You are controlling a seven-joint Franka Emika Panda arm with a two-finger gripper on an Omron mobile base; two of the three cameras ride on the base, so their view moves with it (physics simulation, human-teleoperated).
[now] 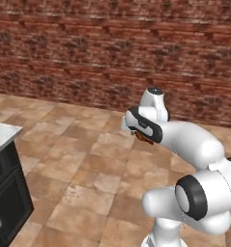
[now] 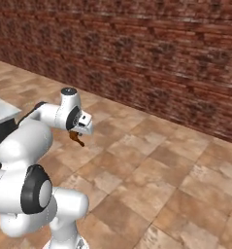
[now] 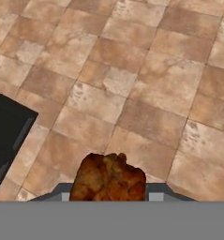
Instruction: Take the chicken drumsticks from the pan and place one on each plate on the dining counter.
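One drumstick (image 3: 108, 177) is clamped in the claw (image 3: 108, 194), carried above the tiled floor (image 3: 146, 84) | handling: judged light, rigid, possibly greasy (grip best kept on the meaty end) | surroundings: black cabinet (image 3: 5, 136) beside, brick wall (image 1: 88, 53) beyond.

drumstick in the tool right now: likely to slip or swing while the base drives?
Probably stiff: the drumstick keeps its lumpy shape at the tool. In the right base view it hangs below the tool, so it might pivot. The rough, browned surface suggests a fair grip, though glossy patches could be greasy.
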